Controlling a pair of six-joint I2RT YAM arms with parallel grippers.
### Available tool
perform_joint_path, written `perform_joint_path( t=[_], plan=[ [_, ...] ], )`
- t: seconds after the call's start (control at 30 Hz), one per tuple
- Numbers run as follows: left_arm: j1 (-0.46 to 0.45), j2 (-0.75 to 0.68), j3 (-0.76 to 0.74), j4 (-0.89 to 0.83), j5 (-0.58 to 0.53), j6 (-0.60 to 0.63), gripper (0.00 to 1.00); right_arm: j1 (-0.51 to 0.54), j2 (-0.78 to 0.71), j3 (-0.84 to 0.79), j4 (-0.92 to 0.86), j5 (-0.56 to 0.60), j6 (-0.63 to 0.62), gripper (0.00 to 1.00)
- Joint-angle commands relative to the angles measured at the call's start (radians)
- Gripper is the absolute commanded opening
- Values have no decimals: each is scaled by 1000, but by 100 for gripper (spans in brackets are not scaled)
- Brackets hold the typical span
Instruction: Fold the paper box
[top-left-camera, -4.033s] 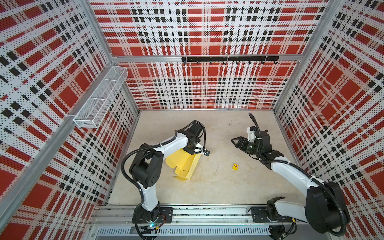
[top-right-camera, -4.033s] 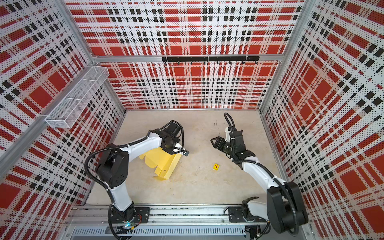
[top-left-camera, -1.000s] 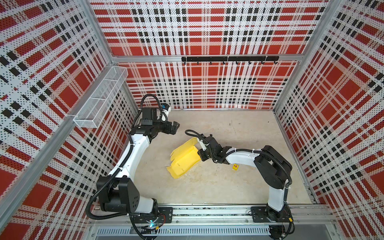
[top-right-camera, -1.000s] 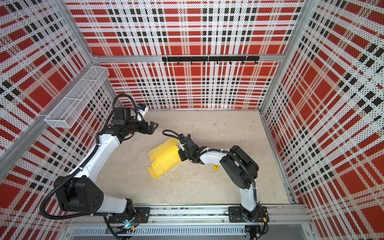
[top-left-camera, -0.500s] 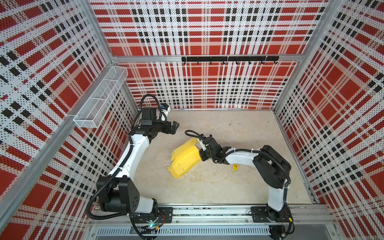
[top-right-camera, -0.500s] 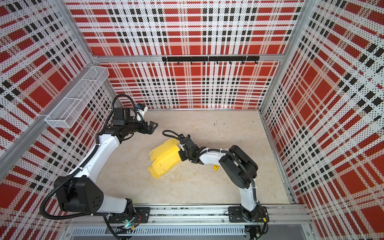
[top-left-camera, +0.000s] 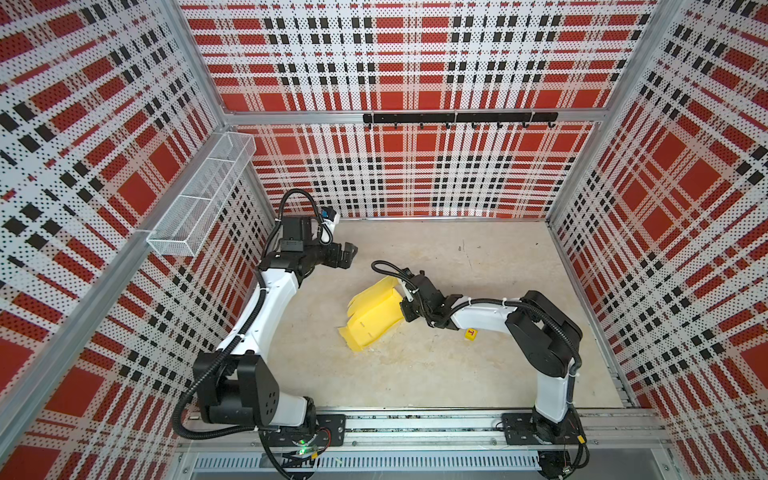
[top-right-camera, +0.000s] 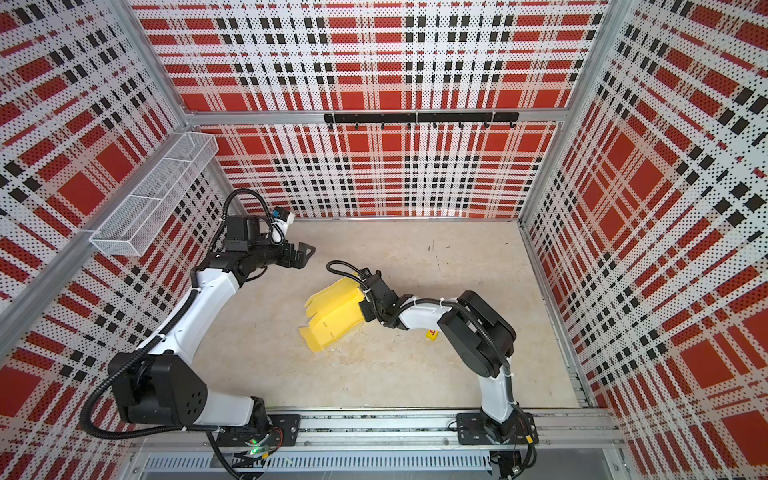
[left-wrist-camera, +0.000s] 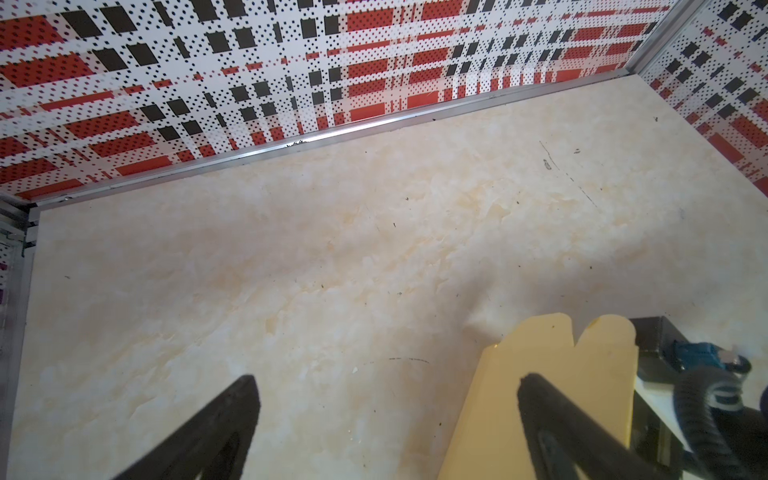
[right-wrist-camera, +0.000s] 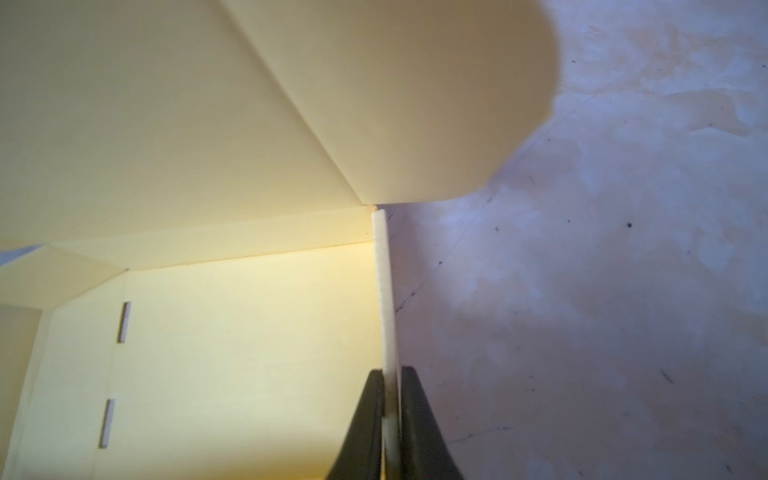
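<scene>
In both top views I see the paper box (top-left-camera: 374, 316) (top-right-camera: 332, 318) half-formed on the table (top-left-camera: 436, 374). It sits near the small yellow cube (top-left-camera: 471, 333), roughly between the cube and the left gripper (top-left-camera: 347, 257). The right gripper (top-left-camera: 402, 305) is at the box edge nearest the cube, but from up here I can't read how its jaws stand. The left gripper hangs in the air well apart from the cube, past the box, fingers spread and nothing between them.

In the left wrist view, the left gripper (left-wrist-camera: 386, 380) is wide open over bare table. The box's (left-wrist-camera: 561, 374) rounded flaps stand up behind one of its fingers (left-wrist-camera: 538, 399), and I cannot tell whether they touch.

In the right wrist view, the right gripper's fingers (right-wrist-camera: 365, 424) are pressed onto an upright side wall of the box (right-wrist-camera: 249, 353), pinching the thin card by its edge.

My worry is that one narrow pinch carries the whole box. If I pull or twist, I reckon the wall could crease off its score line or slip free. With the left gripper away nothing braces the flaps, so they may spring open. The right forearm (top-left-camera: 478, 316) passes just beside the cube, and a careless sweep could knock it.
</scene>
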Motion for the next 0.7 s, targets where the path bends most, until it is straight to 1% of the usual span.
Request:
perform_joint_path(
  t=[0.0, 0.2, 0.4, 0.43, 0.47, 0.53, 0.67],
  plan=[
    [14, -23, -12, 27, 14, -21, 100, -13, -52, -37, 20, 74, 2, 11],
    [15, -20, -17, 33, 22, -30, 100, -63, -146, -136, 9, 176, 87, 11],
    [14, -11, -24, 48, 39, -58, 100, -103, -244, -234, -40, 304, 207, 11],
    [11, -10, -27, 53, 44, -63, 100, -110, -256, -247, -54, 322, 246, 11],
    [8, -8, -32, 57, 50, -69, 100, -119, -267, -266, -59, 328, 266, 11],
    [-3, -6, -43, 66, 64, -68, 100, -137, -287, -303, -31, 306, 269, 12],
    [-42, 9, -71, 91, 89, -57, 100, -167, -327, -359, 44, 236, 194, 16]
  ],
)
